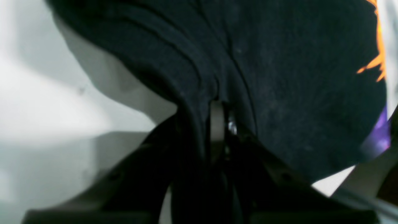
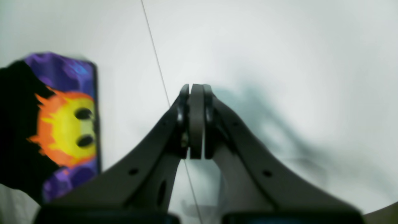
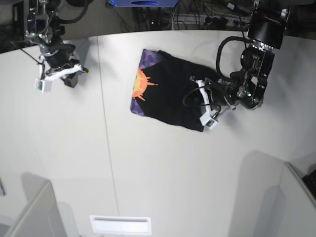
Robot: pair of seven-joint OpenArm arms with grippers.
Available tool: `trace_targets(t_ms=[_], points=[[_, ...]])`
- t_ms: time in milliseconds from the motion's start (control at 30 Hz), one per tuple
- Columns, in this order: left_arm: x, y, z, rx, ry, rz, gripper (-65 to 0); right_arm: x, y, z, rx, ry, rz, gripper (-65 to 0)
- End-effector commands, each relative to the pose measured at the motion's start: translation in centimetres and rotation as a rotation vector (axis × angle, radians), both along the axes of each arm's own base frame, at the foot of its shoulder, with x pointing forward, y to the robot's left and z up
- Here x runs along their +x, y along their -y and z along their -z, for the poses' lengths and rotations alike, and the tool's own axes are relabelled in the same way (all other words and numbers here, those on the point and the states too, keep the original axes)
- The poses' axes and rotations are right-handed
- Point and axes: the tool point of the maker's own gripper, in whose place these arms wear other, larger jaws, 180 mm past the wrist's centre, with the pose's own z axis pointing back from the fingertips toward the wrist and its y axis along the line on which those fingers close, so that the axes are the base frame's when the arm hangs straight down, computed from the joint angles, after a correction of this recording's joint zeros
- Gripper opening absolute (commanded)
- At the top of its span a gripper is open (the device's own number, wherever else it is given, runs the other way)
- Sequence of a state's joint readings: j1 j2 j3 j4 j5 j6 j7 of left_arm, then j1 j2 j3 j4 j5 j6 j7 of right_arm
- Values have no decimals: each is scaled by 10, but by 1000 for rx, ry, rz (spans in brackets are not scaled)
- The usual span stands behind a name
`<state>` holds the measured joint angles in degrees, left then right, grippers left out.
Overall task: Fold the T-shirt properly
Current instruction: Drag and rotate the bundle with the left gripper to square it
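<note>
Showing T-shirt (image 3: 170,91): black, orange-purple print

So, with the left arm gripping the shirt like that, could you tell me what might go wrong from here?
1. The left end effector pinches a bunched ridge of the T-shirt, so it may be holding several layers; pulling could drag the folded stack out of shape.
2. The right end effector is shut, off the cloth, over bare table. Nothing pins the printed edge, so the whole shirt may slide rather than fold.
</note>
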<state>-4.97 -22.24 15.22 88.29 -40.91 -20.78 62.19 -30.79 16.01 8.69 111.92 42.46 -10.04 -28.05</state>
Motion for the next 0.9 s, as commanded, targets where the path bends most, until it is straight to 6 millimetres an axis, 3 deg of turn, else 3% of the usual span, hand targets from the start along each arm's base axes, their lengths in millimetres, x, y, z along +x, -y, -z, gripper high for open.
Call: trace_targets(t_ms=[0, 167, 267, 500, 733, 867], points=[[12, -2, -8, 45, 50, 32, -650, 3, 5, -8, -11, 31, 4, -650], [21, 1, 1, 267, 133, 196, -650, -3, 5, -5, -12, 16, 5, -650], [26, 12, 1, 346, 181, 305, -650, -3, 5, -4, -10, 14, 6, -650], [39, 26, -12, 364, 242, 445, -650, -6, 5, -2, -9, 6, 7, -650], [46, 55, -25, 376, 319, 603, -650, -3, 0, -3, 48, 29, 87, -650], [39, 70, -18, 442, 370, 730, -650, -3, -2, -3, 58, 32, 101, -650]])
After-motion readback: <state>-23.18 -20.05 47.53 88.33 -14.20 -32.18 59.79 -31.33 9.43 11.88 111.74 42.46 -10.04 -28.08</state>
